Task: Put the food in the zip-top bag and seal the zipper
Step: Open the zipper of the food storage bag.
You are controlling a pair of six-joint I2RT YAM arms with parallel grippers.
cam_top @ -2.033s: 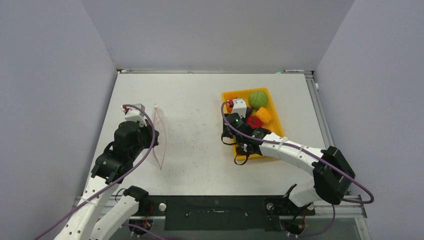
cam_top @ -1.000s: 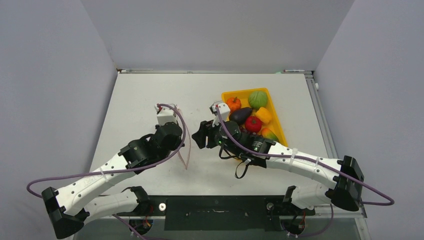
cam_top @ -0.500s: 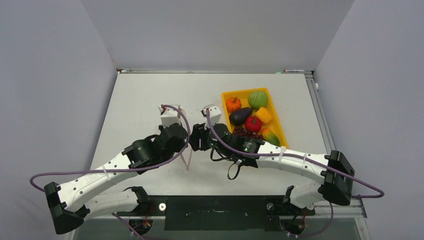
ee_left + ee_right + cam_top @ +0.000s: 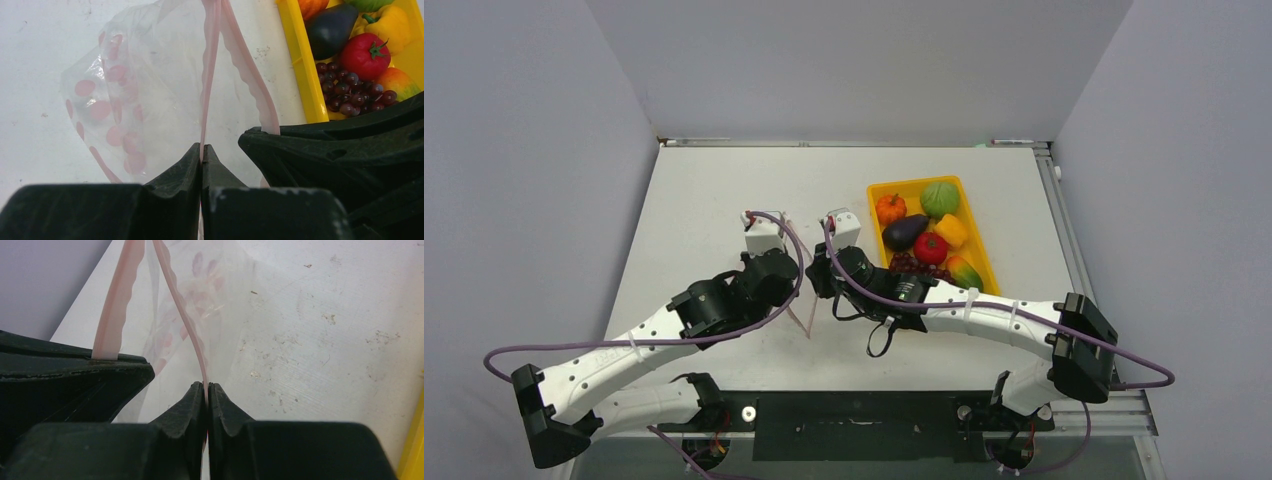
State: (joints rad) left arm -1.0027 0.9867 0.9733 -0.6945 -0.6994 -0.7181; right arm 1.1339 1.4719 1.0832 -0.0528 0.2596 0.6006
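A scuffed white bench (image 4: 714,190), boxed in by plain grey walls (image 4: 844,70), carried the work, with the two arms meeting nose to nose at the centre of the overhead frame. Between them hung the zip-top bag (image 4: 125,100), clear with pinkish-red dots. Its body slumped onto the bench at the left of the left wrist view, and it was empty as far as could be seen. The left pincer (image 4: 201,154) was clenched on one lip of the zipper (image 4: 210,75). The right pincer (image 4: 206,390) was clenched on the facing lip just beside it, so the two pink strips parted into a narrow slit above the grips. The step in hand appeared to be opening the mouth, and none of the food (image 4: 929,235) had gone in. It lay in the yellow tray (image 4: 299,60) at the upper right of the overhead frame: an orange pumpkin (image 4: 890,208), a dark eggplant (image 4: 904,231), a red tomato (image 4: 367,54), a yellow pepper (image 4: 387,22), a green piece (image 4: 940,198) and a grape cluster (image 4: 350,90). The next move likely called for drawing the two lips apart, gently and evenly, since thin film could slip from a pinch or tear. After that, one arm would probably have to let go to fetch food, and the floppy mouth might sag shut. The right arm ran close along the tray's lower end, and a purple cable (image 4: 792,240) looped over the left wrist near the bag; both looked worth minding.
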